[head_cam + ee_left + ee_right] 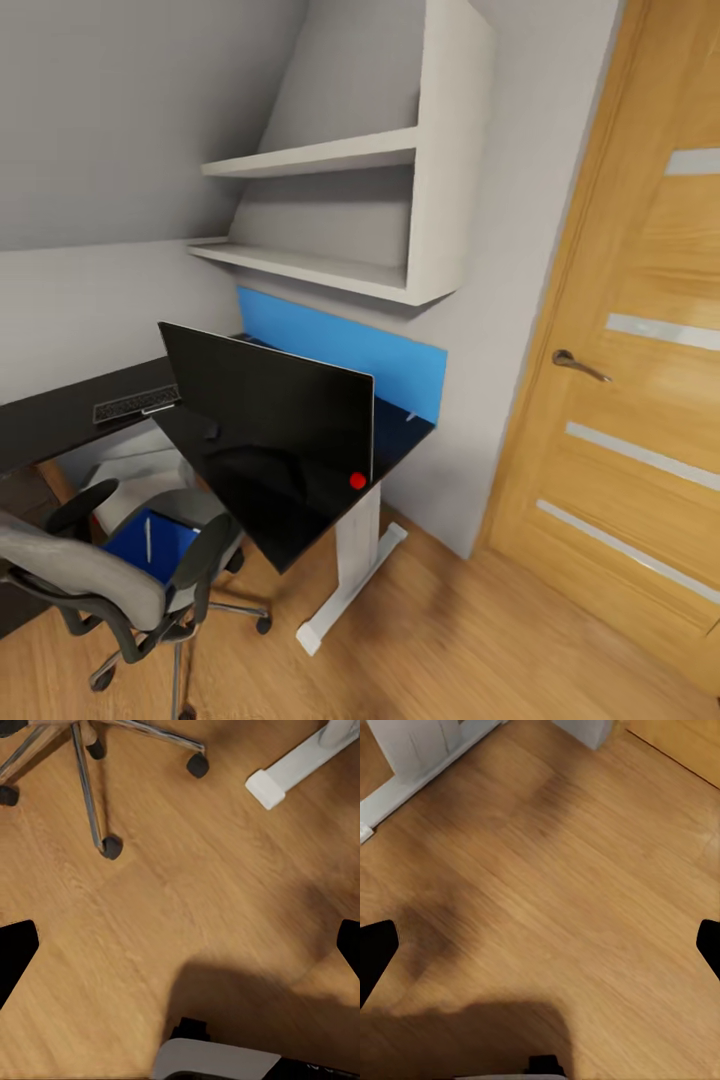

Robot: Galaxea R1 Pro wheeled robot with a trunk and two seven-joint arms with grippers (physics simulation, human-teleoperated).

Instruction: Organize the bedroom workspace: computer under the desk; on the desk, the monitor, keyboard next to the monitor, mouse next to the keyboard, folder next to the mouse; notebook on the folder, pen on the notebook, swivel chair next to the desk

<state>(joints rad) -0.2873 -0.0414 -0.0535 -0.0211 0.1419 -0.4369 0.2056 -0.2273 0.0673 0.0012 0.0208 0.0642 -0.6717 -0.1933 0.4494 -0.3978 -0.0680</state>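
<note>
Waiting on the swivel chair (pixel 95 580) beside the desk (pixel 60 420), the folder (pixel 150 545) is needing lifting; both grippers' jaws are hanging apart, empty.

Monitor (pixel 275 400) crowds desk (pixel 60 425) corner.
Chair (pixel 120 570) blocks desk front; open floor (pixel 480 640) btwn desk leg (pixel 352 565) & door (pixel 640 380).

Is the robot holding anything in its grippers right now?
No, nothing. Both wrist views show the dark fingertips spread wide apart over bare wood floor, with nothing between them.
</note>
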